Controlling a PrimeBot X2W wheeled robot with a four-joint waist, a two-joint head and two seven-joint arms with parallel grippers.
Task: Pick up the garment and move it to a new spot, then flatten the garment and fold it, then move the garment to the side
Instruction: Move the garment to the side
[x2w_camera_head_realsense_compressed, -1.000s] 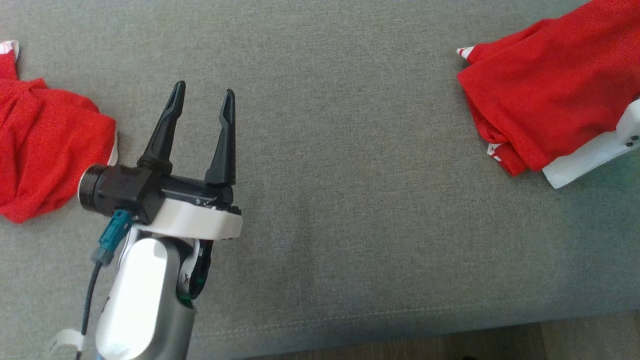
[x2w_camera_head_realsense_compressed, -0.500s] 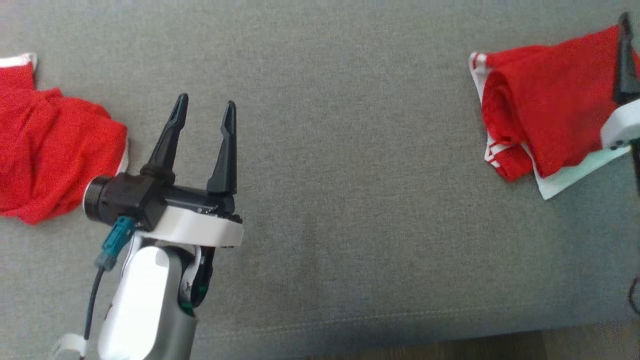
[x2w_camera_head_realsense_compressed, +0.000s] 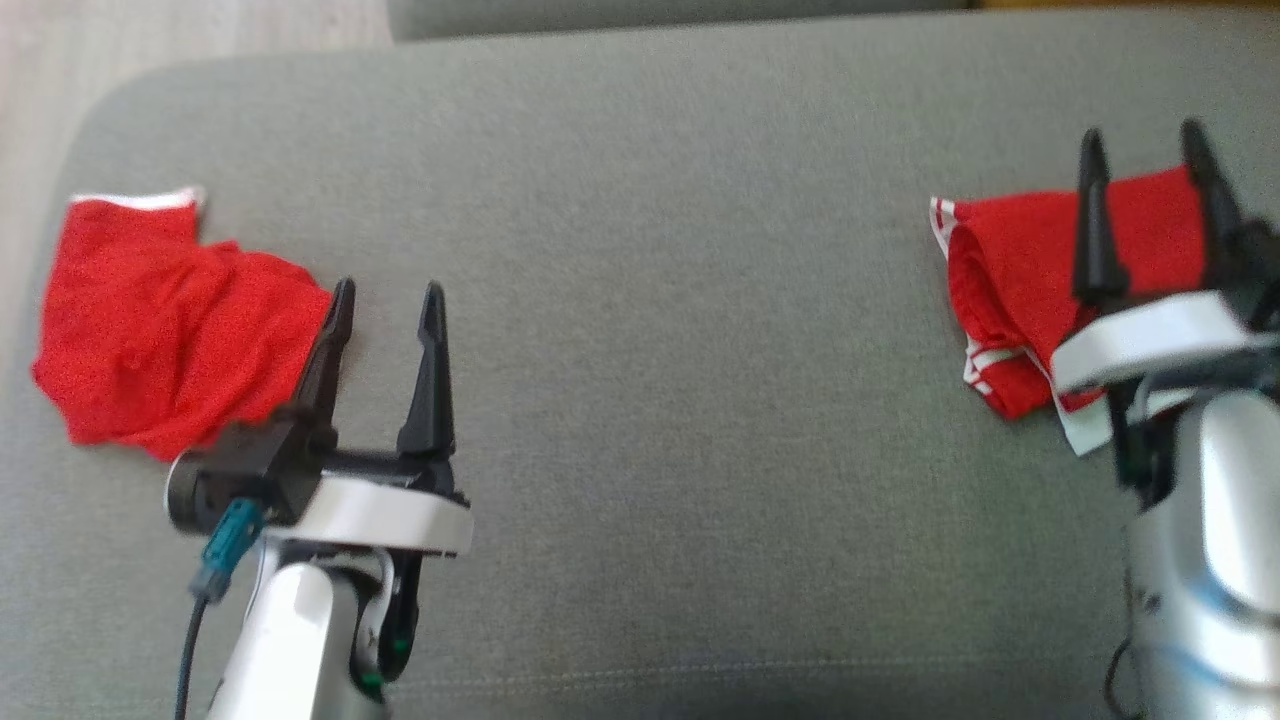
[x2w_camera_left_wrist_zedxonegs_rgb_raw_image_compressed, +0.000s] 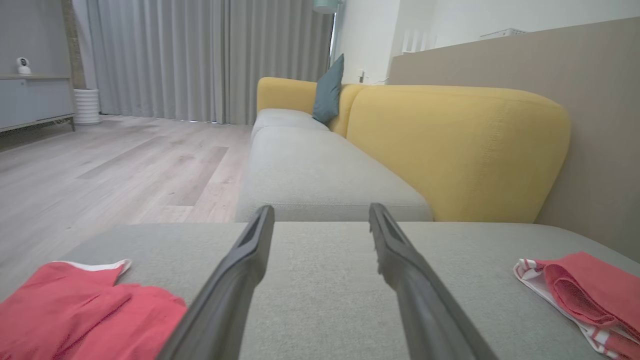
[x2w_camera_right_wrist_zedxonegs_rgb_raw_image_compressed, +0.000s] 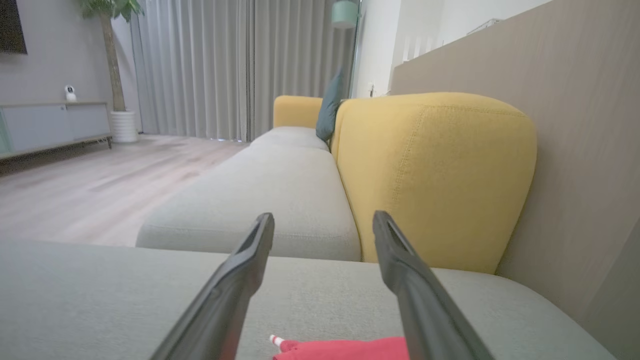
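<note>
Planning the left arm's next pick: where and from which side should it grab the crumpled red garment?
Take the bunched fold at the edge of the crumpled red garment nearest the left gripper, likely from above, fingers straddling it. The cloth lies low on the grey cushion, so a sideways approach would probably push it.

You've got a plain grey seat cushion (x2w_camera_head_realsense_compressed: 700, 300) w/ two red garments: the crumpled garment (x2w_camera_head_realsense_compressed: 160, 320) at left is solid red w/ a white edge band, the folded garment (x2w_camera_head_realsense_compressed: 1010, 280) at right red w/ white trim & thin red-white stripes. The left gripper (x2w_camera_head_realsense_compressed: 388, 290) & right gripper (x2w_camera_head_realsense_compressed: 1140, 135) have black fingers on white wrist shells; the left's connector (x2w_camera_head_realsense_compressed: 225, 540) is teal. Behind, the backrest (x2w_camera_left_wrist_zedxonegs_rgb_raw_image_compressed: 450, 145) is mustard yellow, pillow (x2w_camera_left_wrist_zedxonegs_rgb_raw_image_compressed: 328, 90) dark teal, curtains (x2w_camera_left_wrist_zedxonegs_rgb_raw_image_compressed: 175, 55) grey, floor (x2w_camera_left_wrist_zedxonegs_rgb_raw_image_compressed: 100, 165) pale wood-grain.
</note>
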